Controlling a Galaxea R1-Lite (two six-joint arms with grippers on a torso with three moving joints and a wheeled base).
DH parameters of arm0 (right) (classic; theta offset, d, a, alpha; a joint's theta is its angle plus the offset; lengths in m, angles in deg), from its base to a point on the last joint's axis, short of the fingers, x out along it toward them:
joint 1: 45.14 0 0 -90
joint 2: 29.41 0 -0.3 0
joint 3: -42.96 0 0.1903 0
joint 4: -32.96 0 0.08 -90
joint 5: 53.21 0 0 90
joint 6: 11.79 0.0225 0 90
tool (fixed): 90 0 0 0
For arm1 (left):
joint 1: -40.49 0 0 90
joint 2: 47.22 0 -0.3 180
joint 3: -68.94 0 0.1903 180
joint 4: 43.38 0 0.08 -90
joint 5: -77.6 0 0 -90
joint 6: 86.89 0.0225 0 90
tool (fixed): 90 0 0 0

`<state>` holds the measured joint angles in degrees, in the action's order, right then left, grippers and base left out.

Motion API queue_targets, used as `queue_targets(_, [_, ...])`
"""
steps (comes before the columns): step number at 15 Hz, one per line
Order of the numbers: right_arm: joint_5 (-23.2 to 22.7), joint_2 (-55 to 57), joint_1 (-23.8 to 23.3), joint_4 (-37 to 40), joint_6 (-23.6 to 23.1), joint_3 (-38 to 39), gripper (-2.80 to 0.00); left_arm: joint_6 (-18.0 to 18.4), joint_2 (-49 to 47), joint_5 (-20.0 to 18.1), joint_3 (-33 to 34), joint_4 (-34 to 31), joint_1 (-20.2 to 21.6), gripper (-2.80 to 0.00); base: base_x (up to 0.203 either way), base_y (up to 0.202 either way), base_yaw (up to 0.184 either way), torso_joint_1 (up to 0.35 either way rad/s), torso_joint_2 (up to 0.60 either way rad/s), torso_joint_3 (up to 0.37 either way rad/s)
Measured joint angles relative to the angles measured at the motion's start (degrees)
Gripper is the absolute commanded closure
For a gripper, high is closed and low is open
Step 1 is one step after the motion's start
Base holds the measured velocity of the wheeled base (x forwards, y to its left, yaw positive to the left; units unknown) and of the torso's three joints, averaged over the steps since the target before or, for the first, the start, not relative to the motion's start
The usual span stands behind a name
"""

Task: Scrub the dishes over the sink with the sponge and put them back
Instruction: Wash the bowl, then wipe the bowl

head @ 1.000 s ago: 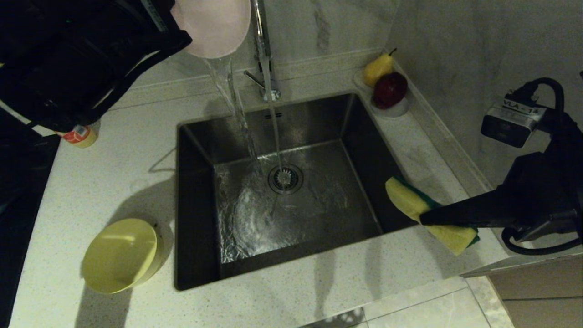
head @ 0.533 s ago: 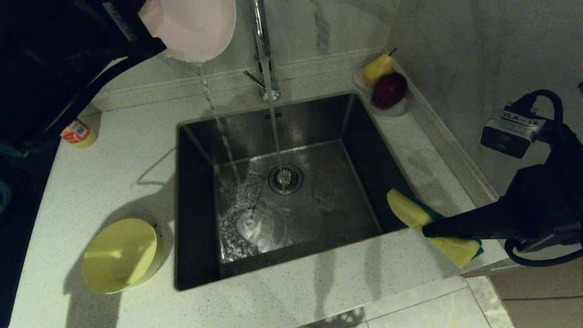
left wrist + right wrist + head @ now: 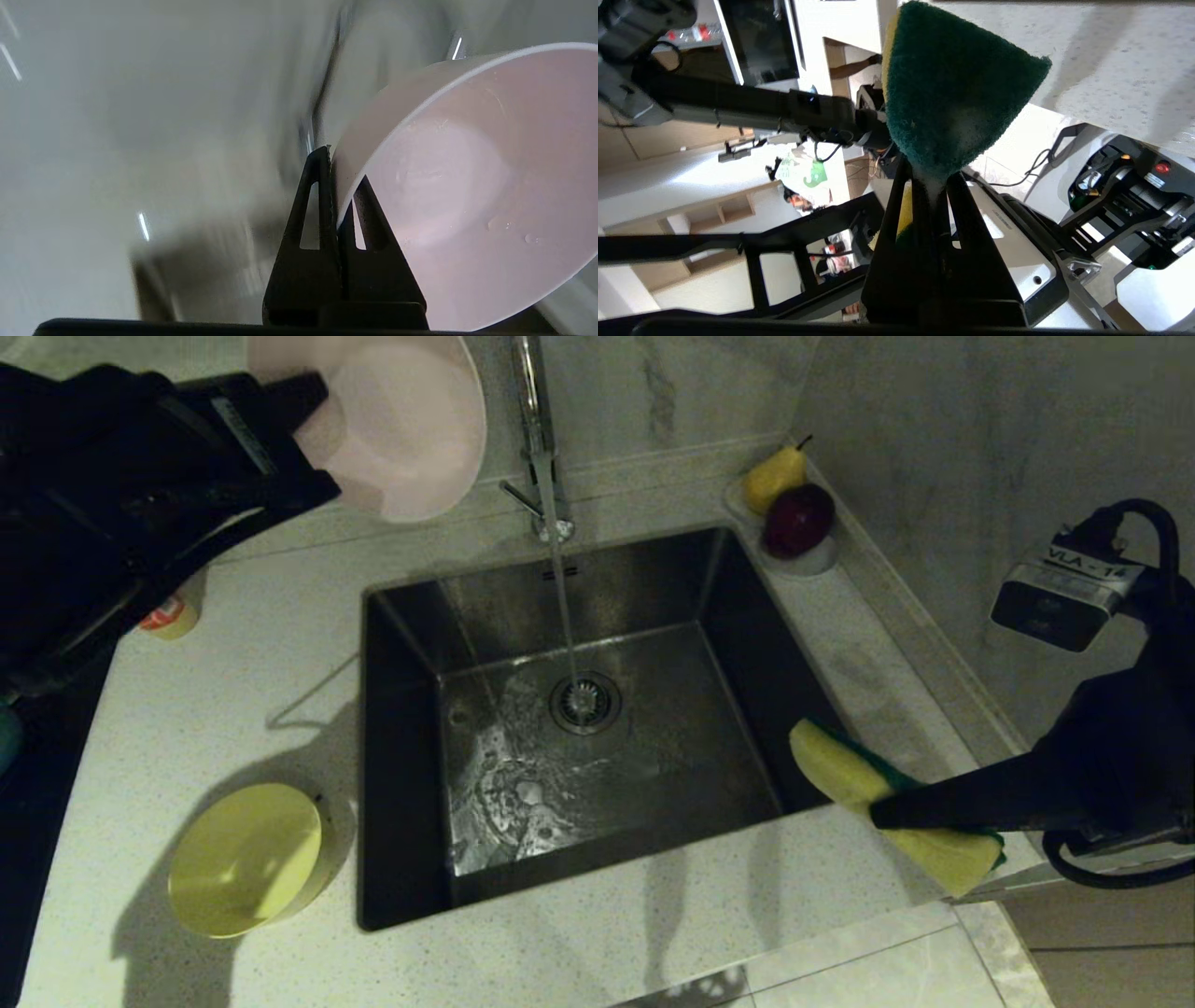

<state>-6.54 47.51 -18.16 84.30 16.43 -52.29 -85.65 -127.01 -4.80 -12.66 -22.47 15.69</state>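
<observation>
We are holding the pale pink bowl (image 3: 401, 425) in our left gripper (image 3: 313, 457), whose fingers are pinching the bowl's wall, one inside and one outside, as the left wrist view shows at the rim (image 3: 343, 186). The bowl is hanging tilted, high above the counter (image 3: 233, 644) at the far left of the sink (image 3: 411, 775), beside the chrome faucet (image 3: 534, 439). A thin stream of water (image 3: 565, 616) is running from the faucet onto the drain strainer (image 3: 584, 702). Our right gripper (image 3: 882, 814) is pressing together on the sponge (image 3: 854, 775), yellow foam facing up and dark green face below, over the sink's near right corner. The yellow bowl (image 3: 245, 859) is resting on the counter left of the sink. A small white dish (image 3: 810, 558) with a pear (image 3: 773, 476) and a dark red fruit (image 3: 799, 519) is sitting at the far right corner. The camera on our right wrist (image 3: 1064, 593) is carrying a label that reads "VLA-14". A small bottle (image 3: 173, 614) with a red label is standing partly hidden under our left arm; its writing is unreadable.
</observation>
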Motion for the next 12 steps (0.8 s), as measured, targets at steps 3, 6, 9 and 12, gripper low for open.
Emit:
queue_targets(3, [0.1,-0.4,2.9,0.2,0.3,-0.9,0.00,-7.2,1.0,-0.3,-0.9,-16.5,0.1,0.00,0.000,0.000,0.000,0.000,0.00,0.000])
queue_targets(6, [0.0,-0.8,4.9,0.4,0.5,-1.9,0.00,-10.6,3.1,-1.8,-0.1,-34.3,0.0,0.00,0.000,0.000,0.000,0.000,0.00,0.000])
queue_targets(9, [-0.1,1.0,6.7,-0.2,0.7,-2.8,0.00,-12.0,3.2,-1.6,3.9,-40.7,-2.5,0.00,0.000,0.000,0.000,0.000,0.00,0.000])
queue_targets(12, [-0.2,5.3,10.0,-0.3,1.7,-7.3,0.00,-14.1,0.6,3.3,4.9,-39.0,-4.2,0.00,0.000,0.000,0.000,0.000,0.00,0.000])
